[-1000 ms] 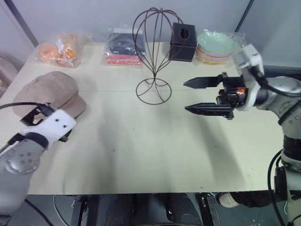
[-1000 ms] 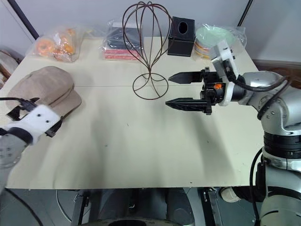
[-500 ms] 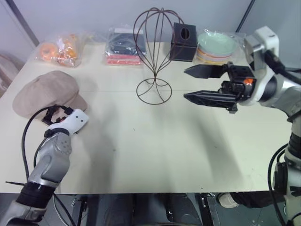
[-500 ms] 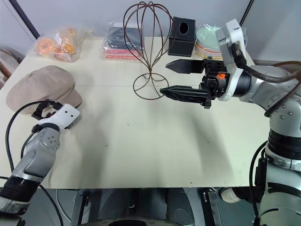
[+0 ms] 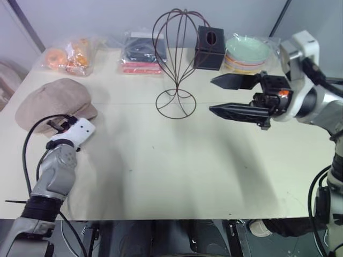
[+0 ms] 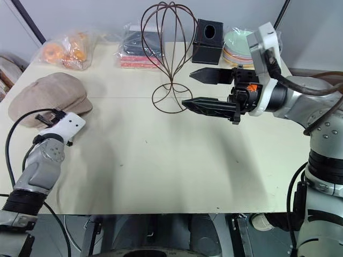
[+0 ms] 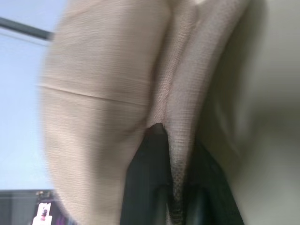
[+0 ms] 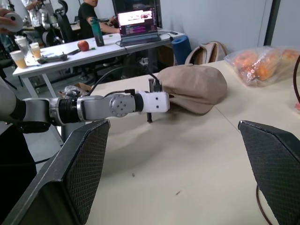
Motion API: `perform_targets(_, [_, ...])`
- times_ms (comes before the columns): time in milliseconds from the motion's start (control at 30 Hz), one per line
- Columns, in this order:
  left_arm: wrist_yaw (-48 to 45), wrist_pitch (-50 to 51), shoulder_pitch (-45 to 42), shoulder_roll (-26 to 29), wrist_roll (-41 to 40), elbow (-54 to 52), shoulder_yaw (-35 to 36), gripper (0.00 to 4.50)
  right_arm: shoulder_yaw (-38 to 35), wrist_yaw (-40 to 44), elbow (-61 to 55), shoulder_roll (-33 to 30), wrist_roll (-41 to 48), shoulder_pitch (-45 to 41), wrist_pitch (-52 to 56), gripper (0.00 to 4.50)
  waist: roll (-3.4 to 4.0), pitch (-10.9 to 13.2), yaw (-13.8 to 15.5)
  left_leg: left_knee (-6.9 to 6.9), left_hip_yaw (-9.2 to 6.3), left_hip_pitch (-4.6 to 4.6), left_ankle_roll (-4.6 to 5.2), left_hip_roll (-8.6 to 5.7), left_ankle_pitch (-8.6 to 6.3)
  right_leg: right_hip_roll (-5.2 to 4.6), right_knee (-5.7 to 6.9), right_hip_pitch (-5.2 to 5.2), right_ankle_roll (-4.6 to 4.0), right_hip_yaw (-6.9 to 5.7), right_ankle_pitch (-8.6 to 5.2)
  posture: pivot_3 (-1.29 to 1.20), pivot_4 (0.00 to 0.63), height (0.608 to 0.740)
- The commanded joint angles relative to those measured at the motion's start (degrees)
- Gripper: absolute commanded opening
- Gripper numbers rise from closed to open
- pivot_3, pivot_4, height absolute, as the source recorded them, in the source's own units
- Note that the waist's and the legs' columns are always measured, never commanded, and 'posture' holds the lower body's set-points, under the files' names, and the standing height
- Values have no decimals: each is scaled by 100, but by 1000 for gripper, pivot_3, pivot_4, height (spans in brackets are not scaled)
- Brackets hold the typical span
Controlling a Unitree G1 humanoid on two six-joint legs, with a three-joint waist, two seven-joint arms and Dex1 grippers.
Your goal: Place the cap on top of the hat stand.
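Gripping the cap (image 5: 53, 101) by its brim at the table's left edge, the left gripper (image 7: 173, 197) is clamped; right gripper (image 5: 236, 96) gapes. Next: lift toward the hat stand (image 5: 177, 64).

Light was even and bright from overhead. The stand (image 5: 176, 61) and right tool (image 5: 231, 96) cast soft shadows on the counter (image 5: 177, 160) toward 6 o'clock. The left wrist view was blurred, the cap (image 7: 117, 70) smeared and out of focus.
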Motion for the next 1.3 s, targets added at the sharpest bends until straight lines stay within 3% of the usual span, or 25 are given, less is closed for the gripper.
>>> perform_targets(33, [-84, -201, -193, 139, 96, 8, 156, 69, -313, -60, -228, -235, 117, 78, -53, 4500, 0, 0, 8, 0, 0, -1, 0, -3, 0, -3, -1, 0, 0, 0, 0, 0, 150, 740])
perform_targets(133, [-195, -592, -655, 334, 71, -178, 262, 69, -400, 17, -243, -509, -110, 236, -241, 4500, -3, 0, 28, 8, -5, -15, 0, -5, 0, -6, -2, -8, 0, -6, 0, 0, 150, 740])
perform_targets(333, [-457, -1729, -2597, 419, -226, -433, 339, 69, -815, 101, 141, -1098, -445, 450, -498, 4500, -13, 2, 149, 43, -15, -90, -1, -14, 1, -1, -9, -49, 17, -24, 14, 0, 150, 740])
perform_targets(567, [-1030, -3575, -4195, -275, -677, -343, -146, 69, -1398, -4, 262, -1377, -499, 836, -577, 4500, -6, -2, 114, 31, 20, -92, 18, -36, -8, 6, -68, -30, 45, -20, 26, 0, 150, 740])
perform_targets(733, [-1457, -4313, -4128, -666, -667, -385, -506, 69, -1612, -169, 70, -1349, -396, 1107, -568, 4500, -5, -1, 85, 35, 21, -90, 19, -28, -7, 27, -65, -29, 49, -16, 29, 0, 150, 740])
perform_targets(900, [-1701, -4994, -3403, -554, -272, -658, -774, 69, -1723, -476, -112, -1200, -251, 1317, -552, 4500, 2, -5, 32, 34, 23, -79, 19, -20, -7, 34, -56, -28, 49, -12, 29, 0, 150, 740])
perform_targets(1133, [-1528, -5035, -2806, -433, 433, -1062, -619, 69, -1627, -658, -157, -1072, -311, 1485, -660, 4500, 1, -4, 119, 47, 21, -82, 19, -21, -7, 34, -54, -23, 50, -13, 30, 0, 150, 740])
perform_targets(1267, [-1520, -4896, -2682, -657, 582, -1017, -721, 69, -1487, -633, -89, -1099, -500, 1514, -783, 4500, 1, -4, 130, 54, 16, -83, 20, -24, -7, 34, -55, -16, 53, -14, 31, 0, 150, 740])
perform_targets(1300, [-1517, -4894, -2655, -709, 628, -992, -751, 368, -1425, -608, -78, -1124, -580, 1518, -836, 4500, 1, -4, 129, 56, 16, -83, 20, -24, -7, 34, -55, -15, 53, -14, 32, 0, 150, 740])
